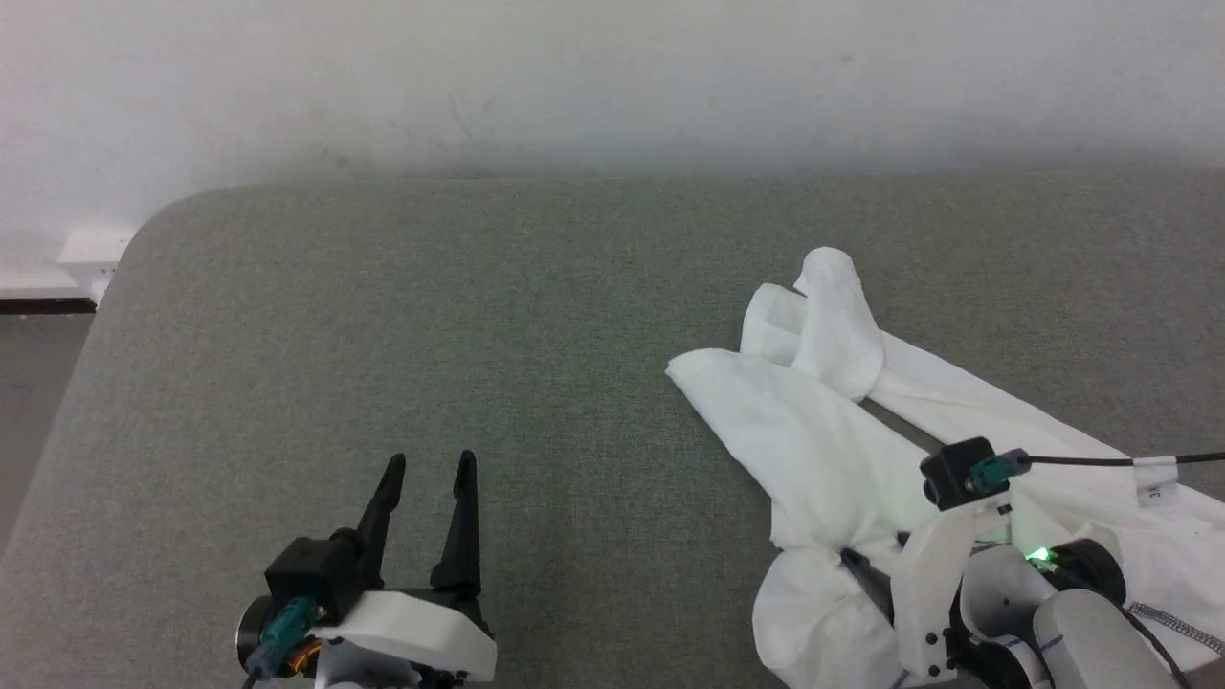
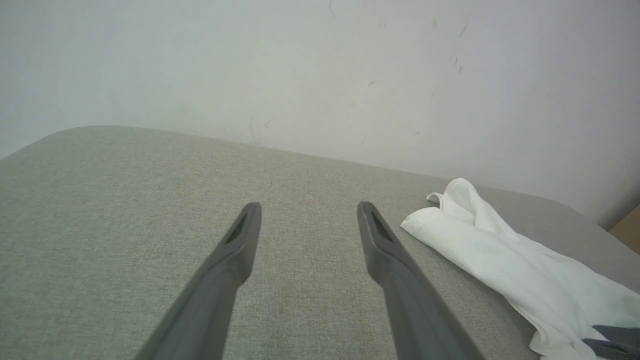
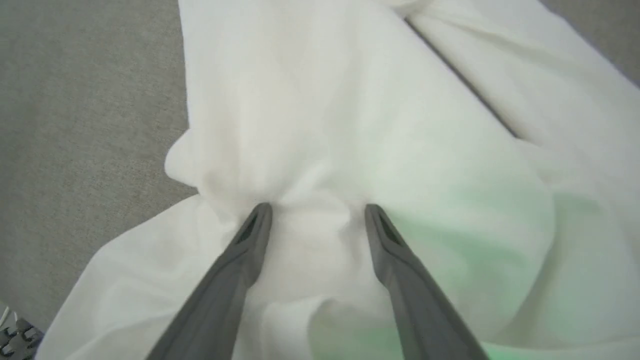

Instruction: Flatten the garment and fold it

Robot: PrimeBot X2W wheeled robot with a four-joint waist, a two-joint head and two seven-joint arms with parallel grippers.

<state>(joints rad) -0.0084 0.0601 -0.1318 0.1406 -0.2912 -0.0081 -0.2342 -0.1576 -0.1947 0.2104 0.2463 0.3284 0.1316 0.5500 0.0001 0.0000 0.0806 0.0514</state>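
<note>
The garment (image 1: pixel 813 431) is thin white cloth lying rumpled on the right half of the grey table (image 1: pixel 431 316), its two long legs running up and to the left, one end folded back on itself. A grey-black stitched seam shows at the lower right. My right gripper (image 1: pixel 866 574) is down on the cloth near its bunched middle. In the right wrist view the right gripper (image 3: pixel 317 207) stands open, with a gathered pucker of the garment (image 3: pixel 350 100) between its fingertips. My left gripper (image 1: pixel 431 459) is open over bare table well left of the cloth, as the left wrist view also shows for the left gripper (image 2: pixel 309 206) and the garment (image 2: pixel 500 255).
The table (image 2: pixel 125 200) has a rounded far-left corner, with floor beyond its left edge. A pale wall (image 1: pixel 612 86) stands right behind the far edge. A black cable (image 1: pixel 1101 461) with a white tag crosses the cloth at the right wrist.
</note>
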